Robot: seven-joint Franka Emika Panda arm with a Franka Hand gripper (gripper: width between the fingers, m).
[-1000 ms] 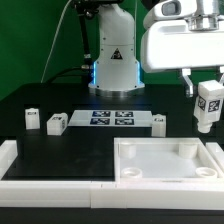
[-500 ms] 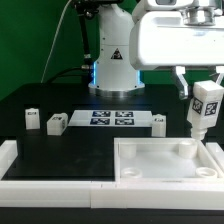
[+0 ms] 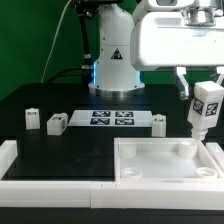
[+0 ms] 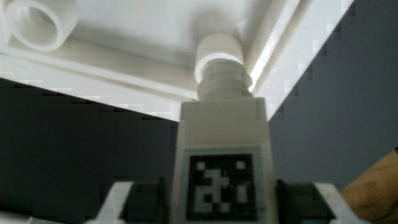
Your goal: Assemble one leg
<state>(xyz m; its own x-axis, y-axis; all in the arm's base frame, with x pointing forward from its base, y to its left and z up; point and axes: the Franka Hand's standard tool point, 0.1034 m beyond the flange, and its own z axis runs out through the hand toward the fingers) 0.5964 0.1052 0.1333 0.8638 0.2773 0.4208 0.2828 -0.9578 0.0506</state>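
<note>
My gripper [image 3: 205, 108] is shut on a leg [image 3: 205, 107], a white block with a black-and-white marker on its face, held tilted above the far right corner of the large white square panel [image 3: 165, 160]. In the wrist view the leg [image 4: 224, 140] fills the middle between my fingers [image 4: 125, 200], its round peg end pointing at the panel's rim [image 4: 160, 55]. Three more legs lie on the table: one [image 3: 31, 118] at the exterior view's left, one [image 3: 55, 123] beside it, and one [image 3: 158, 121] right of the marker board.
The marker board [image 3: 111, 118] lies flat at mid-table in front of the robot base [image 3: 113, 60]. A white raised rail [image 3: 50, 170] runs along the table's front and left edges. A corner hole of the panel [image 4: 39, 28] shows in the wrist view.
Between one second and half a second ago my gripper with the leg rose a little and shifted. Since then nothing has visibly moved.
</note>
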